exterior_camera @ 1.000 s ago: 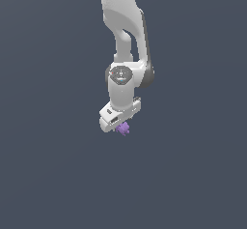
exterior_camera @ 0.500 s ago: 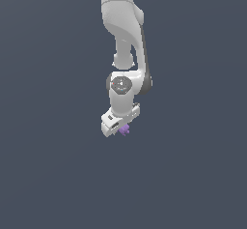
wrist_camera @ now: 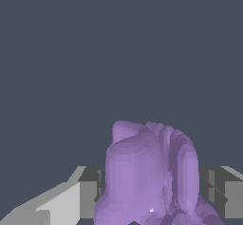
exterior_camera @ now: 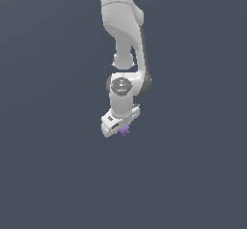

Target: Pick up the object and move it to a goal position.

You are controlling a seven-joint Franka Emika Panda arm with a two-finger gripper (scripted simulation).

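Background: flat slate-grey on every side in both views; we saw no table edge, wall or goal marker, so we could not tell where any surface lay.
Pincer: the gripper (exterior_camera: 124,129) hung at the end of the white arm (exterior_camera: 123,39), its fingers (wrist_camera: 71,200) open on either side of the purple lump, not yet closed on it.
Object: the object (exterior_camera: 125,130) sat between the fingertips, a spiky-lumpy purple thing much smaller than the hand; in the wrist view the object (wrist_camera: 147,172) filled the middle of the gap and stuck out past the fingertips.
Step in hand: we judged this to be the end of the reach down, with the grasp yet to be made.
Doing it well: we would have closed the fingers evenly and smoothly, since a lumpy shape offers only small contact patches and could twist or slip under a jerk.
Wrist tilt: the hand was canted in the exterior view; we would have held that angle and not rolled it while closing.
Edges: none showed near the pincer.
Open room: clear grey lay all round the arm, toward the exterior view's left and right alike, so we saw nothing to steer around.
Unknown: the goal position did not show, so how far the carry had to go we could not say.
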